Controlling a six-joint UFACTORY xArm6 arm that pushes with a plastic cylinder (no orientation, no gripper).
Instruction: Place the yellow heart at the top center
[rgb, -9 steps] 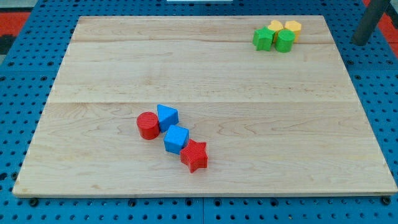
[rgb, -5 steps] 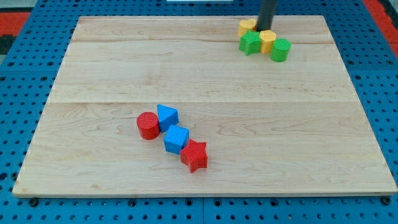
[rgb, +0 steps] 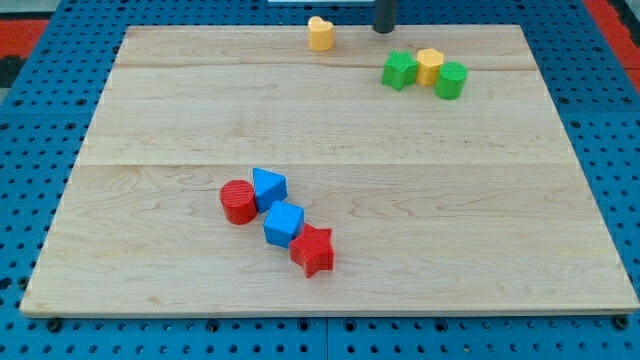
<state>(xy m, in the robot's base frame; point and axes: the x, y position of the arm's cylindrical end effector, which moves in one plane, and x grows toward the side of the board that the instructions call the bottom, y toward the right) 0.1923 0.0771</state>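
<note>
The yellow heart stands alone near the board's top edge, about at its centre. My tip is at the top edge, to the right of the heart and apart from it, above and left of the green and yellow cluster.
A green star-like block, a yellow block and a green cylinder sit together at the top right. A red cylinder, two blue blocks and a red star form a chain at lower left of centre.
The rod came in from the right and pushed the cluster left. The yellow heart has slid left out of the cluster to the top centre; the tip has moved left and up.
</note>
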